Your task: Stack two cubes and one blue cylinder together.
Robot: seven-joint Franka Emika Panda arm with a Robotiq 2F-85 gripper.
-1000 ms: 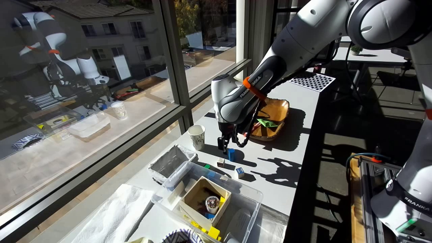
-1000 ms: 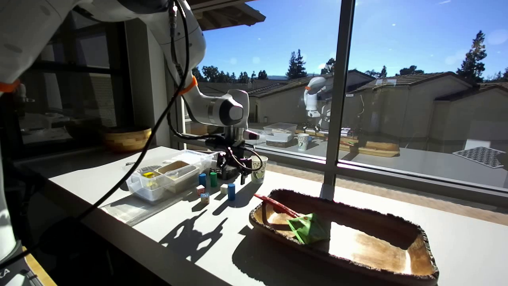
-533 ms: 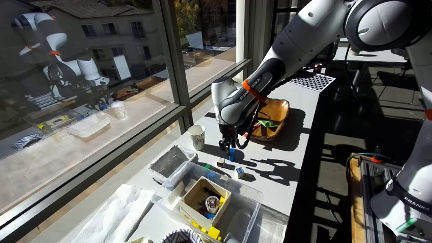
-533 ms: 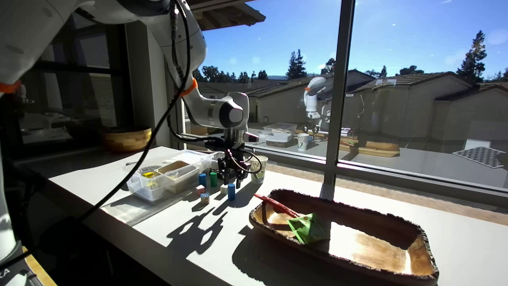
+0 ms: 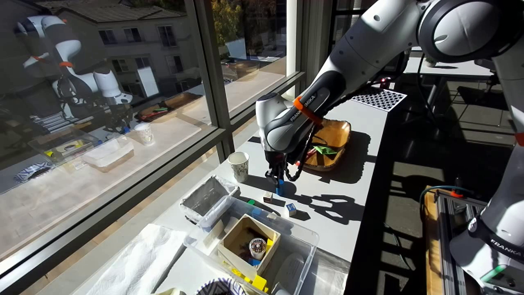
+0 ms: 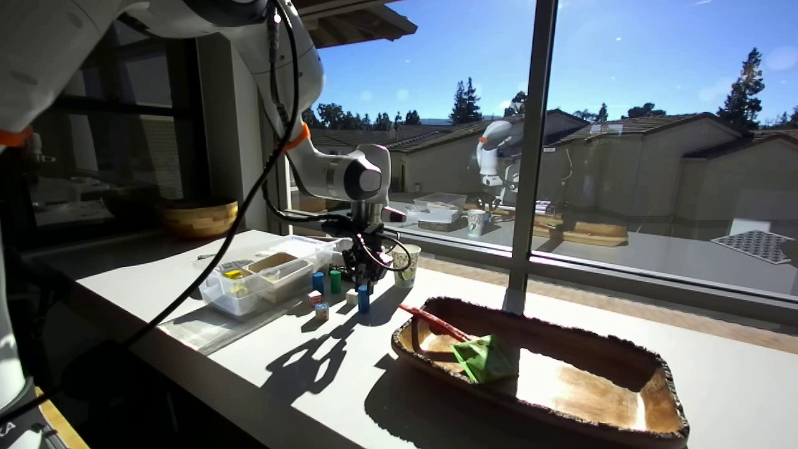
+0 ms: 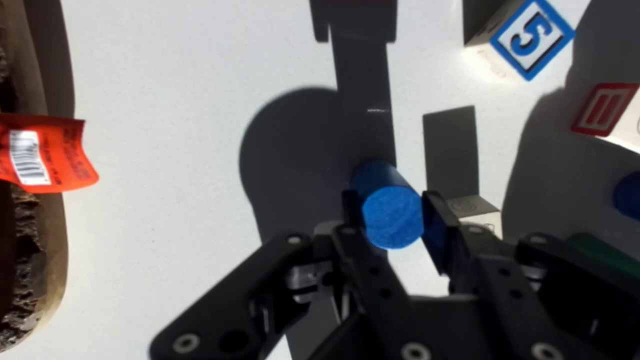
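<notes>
Wrist view, left of the gripper [image 7: 392,197]: orange barcoded wrapper [image 7: 55,155]. Clenched in the jaws: upright blue cylinder [image 7: 392,220]. Rightward: adjacent pale cube [image 7: 474,209], "5" cube [image 7: 531,40], red-marked cube [image 7: 610,110]. In an exterior view, right: "FRANKA" on the arm base [image 5: 493,241].

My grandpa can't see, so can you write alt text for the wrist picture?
A gripper straddles an upright blue cylinder on a white table. At right sit a cube numbered 5, a red-marked cube and a pale cube; at left, a barcoded red wrapper juts from a wooden dish.
</notes>
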